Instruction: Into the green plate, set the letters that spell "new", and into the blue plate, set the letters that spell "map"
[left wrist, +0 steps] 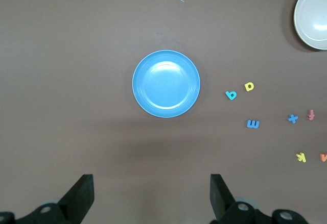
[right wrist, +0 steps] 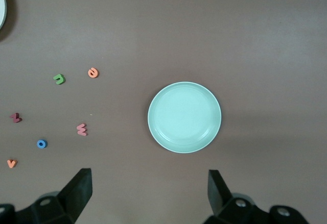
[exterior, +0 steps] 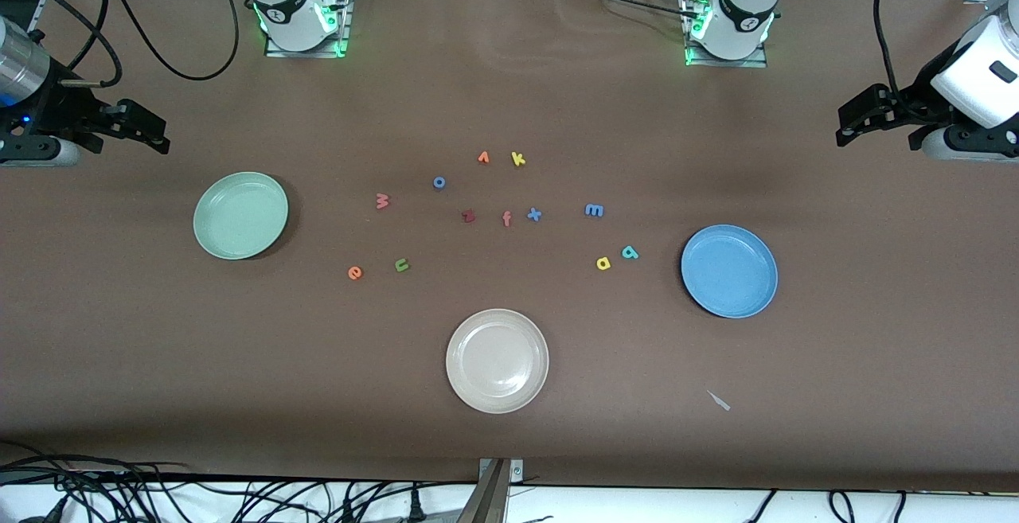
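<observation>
Overhead, both arms wait, each hand spread wide and empty: left hand (left wrist: 149, 198) above the round blue plate (left wrist: 166, 83), right hand (right wrist: 148, 196) above the round mint-green plate (right wrist: 184, 117), 12 foam letters nearby.

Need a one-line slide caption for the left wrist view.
Open left gripper hovers over bare table by the empty blue plate, with foam letters m, a, p lying beside it.
</observation>
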